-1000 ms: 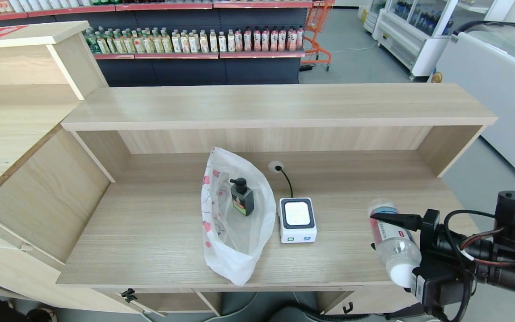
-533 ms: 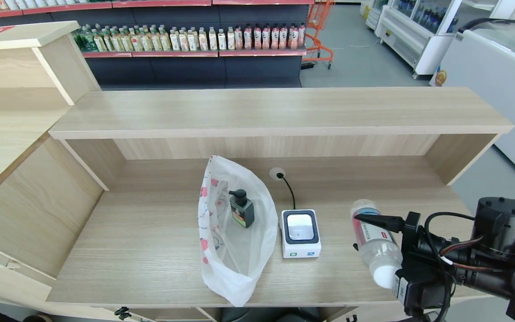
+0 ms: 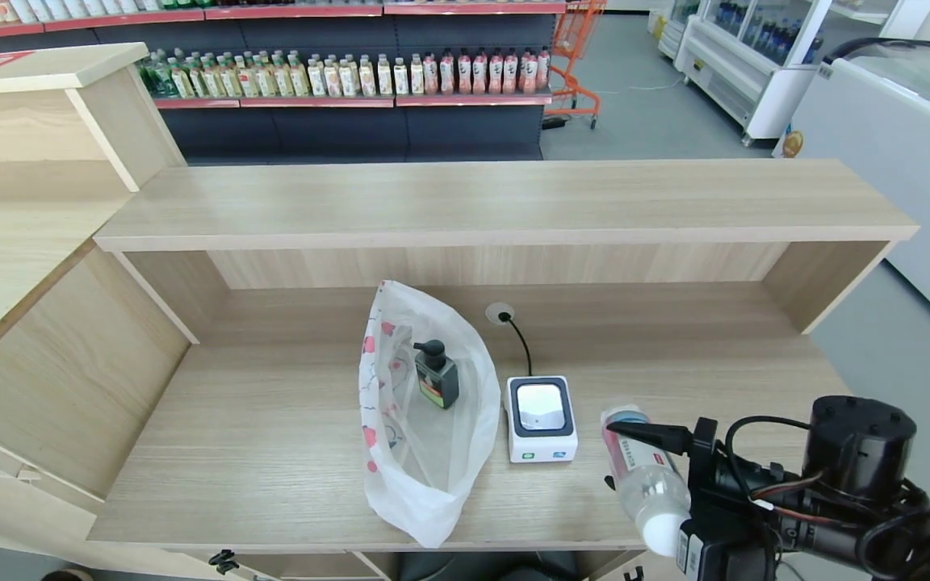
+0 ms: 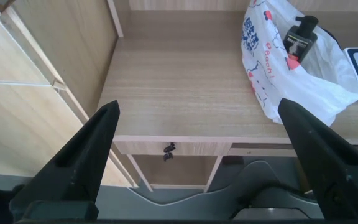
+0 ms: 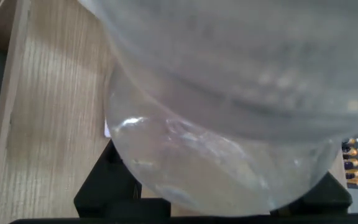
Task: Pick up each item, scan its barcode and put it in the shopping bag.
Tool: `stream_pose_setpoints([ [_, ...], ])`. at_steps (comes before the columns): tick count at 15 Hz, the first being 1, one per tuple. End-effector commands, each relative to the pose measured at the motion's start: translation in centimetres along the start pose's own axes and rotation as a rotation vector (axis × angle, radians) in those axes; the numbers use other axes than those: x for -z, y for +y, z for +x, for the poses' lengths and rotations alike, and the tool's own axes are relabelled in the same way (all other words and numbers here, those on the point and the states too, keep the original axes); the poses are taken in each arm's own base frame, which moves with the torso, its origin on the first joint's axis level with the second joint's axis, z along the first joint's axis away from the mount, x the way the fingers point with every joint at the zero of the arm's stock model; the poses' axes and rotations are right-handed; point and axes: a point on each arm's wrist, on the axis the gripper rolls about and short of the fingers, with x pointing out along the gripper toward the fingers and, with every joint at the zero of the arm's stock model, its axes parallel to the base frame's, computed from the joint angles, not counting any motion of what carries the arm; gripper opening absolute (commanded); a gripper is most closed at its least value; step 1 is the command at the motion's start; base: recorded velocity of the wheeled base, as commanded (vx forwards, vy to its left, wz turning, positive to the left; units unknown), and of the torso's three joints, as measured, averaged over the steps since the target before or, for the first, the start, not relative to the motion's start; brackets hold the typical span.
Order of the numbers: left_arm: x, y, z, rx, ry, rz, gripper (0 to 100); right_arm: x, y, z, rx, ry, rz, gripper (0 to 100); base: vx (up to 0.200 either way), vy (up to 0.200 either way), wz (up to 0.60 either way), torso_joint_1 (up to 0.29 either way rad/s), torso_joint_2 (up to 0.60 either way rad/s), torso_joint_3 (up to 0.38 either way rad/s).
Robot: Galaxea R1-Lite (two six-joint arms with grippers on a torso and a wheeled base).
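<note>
One water bottle (image 3: 649,486) lies crosswise in the right hand (image 3: 634,468), grasped; left hand (image 4: 197,106) released.

The bench (image 3: 271,436) is pale wood-grain board with a smooth, matt face. On it the shopping bag (image 3: 425,492) is thin, crinkled, translucent white plastic film with red print, and inside it is a pump bottle (image 3: 437,381) of dark glossy plastic. The scanner (image 3: 542,420) has a smooth white plastic case, a dark frame and a shiny window, with a black rubbery cable (image 3: 520,343), while the water bottle (image 3: 649,484) is clear plastic with a glossy red-and-white label and a white cap. The jaws of the right gripper (image 3: 625,456) and left gripper (image 4: 199,106) are matt black.
</note>
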Motion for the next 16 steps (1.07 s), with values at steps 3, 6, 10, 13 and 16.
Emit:
stream_pose_setpoints([
  [3,0.0,0.0,0.0,0.0,0.0,0.0,100,0.3,1.1,0.5,-0.042,-0.006,0.023,0,0.0,0.0,0.0,0.0,0.0,0.0],
  [6,0.0,0.0,0.0,0.0,0.0,-0.002,100,0.4,1.2,0.5,-0.047,-0.036,0.002,0,0.0,0.0,0.0,0.0,0.0,0.0],
  [10,0.0,0.0,0.0,0.0,0.0,0.0,100,1.4,1.4,1.2,-0.042,-0.074,-0.055,0,0.0,0.0,0.0,0.0,0.0,0.0],
  [13,0.0,0.0,0.0,0.0,0.0,0.0,100,2.0,1.8,1.5,-0.047,-0.099,-0.085,0,0.0,0.0,0.0,0.0,0.0,0.0],
  [16,0.0,0.0,0.0,0.0,0.0,0.0,100,2.4,2.4,1.8,-0.067,-0.096,-0.084,0,0.0,0.0,0.0,0.0,0.0,0.0],
])
